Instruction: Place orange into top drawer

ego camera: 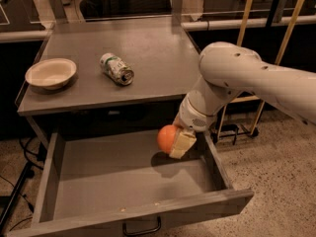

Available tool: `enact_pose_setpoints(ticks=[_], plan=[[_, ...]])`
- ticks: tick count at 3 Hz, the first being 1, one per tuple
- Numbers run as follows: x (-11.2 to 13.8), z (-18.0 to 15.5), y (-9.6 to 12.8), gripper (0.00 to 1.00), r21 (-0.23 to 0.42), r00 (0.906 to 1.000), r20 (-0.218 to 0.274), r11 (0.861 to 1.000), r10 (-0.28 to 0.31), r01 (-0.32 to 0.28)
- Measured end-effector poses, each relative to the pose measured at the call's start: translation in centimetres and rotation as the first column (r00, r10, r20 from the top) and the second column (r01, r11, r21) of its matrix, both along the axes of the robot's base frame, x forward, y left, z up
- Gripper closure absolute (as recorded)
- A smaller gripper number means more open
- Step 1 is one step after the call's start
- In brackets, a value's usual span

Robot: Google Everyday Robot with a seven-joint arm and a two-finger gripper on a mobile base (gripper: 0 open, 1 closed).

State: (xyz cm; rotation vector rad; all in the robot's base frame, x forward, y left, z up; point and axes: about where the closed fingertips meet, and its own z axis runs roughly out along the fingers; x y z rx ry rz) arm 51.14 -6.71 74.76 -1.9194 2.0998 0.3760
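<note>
The orange [168, 138] is round and smooth, held in my gripper [176, 143], which is shut on it. One pale finger [181, 145] shows on the orange's right side. The gripper hangs just above the floor of the open top drawer [113, 177], over its right rear part; a shadow lies under the orange. The drawer is wide, shallow and grey, pulled fully out, with a small black handle [141, 229] on its front. My white arm [232, 83] reaches in from the right.
A grey tabletop [148, 58] sits above the drawer. A white bowl [51, 73] stands at its left. A green-and-white crushed can [116, 68] lies on its side near the middle. A yellow-framed cart [247, 58] stands to the right.
</note>
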Motion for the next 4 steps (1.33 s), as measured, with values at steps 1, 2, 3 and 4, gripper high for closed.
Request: enact_pose_setpoints(ticks=[1,2,3,4], plan=[[-0.2,-0.7,0.2,1.0,0.005,0.9999,-0.013,1.0,0.002,-0.002],[-0.7,-3.9,0.7,1.0,0.027,0.9986,-0.053,1.0,0.001,0.001],[-0.9,-6.5,0.4,1.0,0.043,0.9965,-0.081,0.999,-0.024,0.028],[-0.9,-8.3,0.1,1.0,0.047,0.994,-0.102,0.998,-0.04,0.045]])
